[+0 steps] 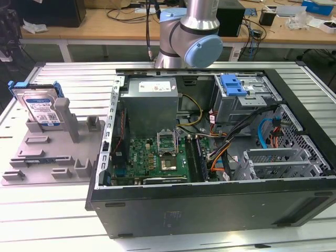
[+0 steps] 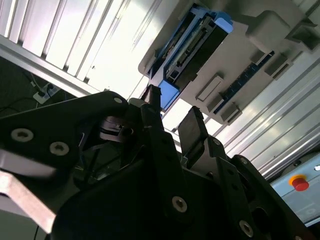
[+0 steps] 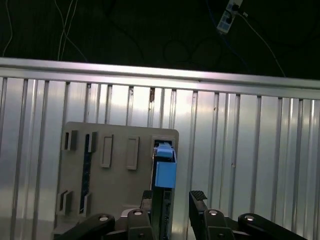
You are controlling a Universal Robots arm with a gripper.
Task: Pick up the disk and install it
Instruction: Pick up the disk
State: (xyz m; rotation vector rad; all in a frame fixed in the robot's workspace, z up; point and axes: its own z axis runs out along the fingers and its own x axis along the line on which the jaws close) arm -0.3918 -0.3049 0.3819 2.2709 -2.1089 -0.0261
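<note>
The gripper [image 3: 172, 195] hangs short of the disk [image 3: 164, 172], fingers spread and holding nothing. If misaligned, a fingertip could hit the disk's edge and jam it in its grey holder [image 3: 115, 190].

Exterior: bright, even light from above, with soft shadows inside the case [image 1: 210, 205].
Second wrist view: glare whitens the table [image 2: 100, 47]; the gripper [image 2: 171, 107] is backlit, nearly a silhouette.
First wrist view: the floor [image 3: 125, 30] is dark, the table evenly lit.
</note>
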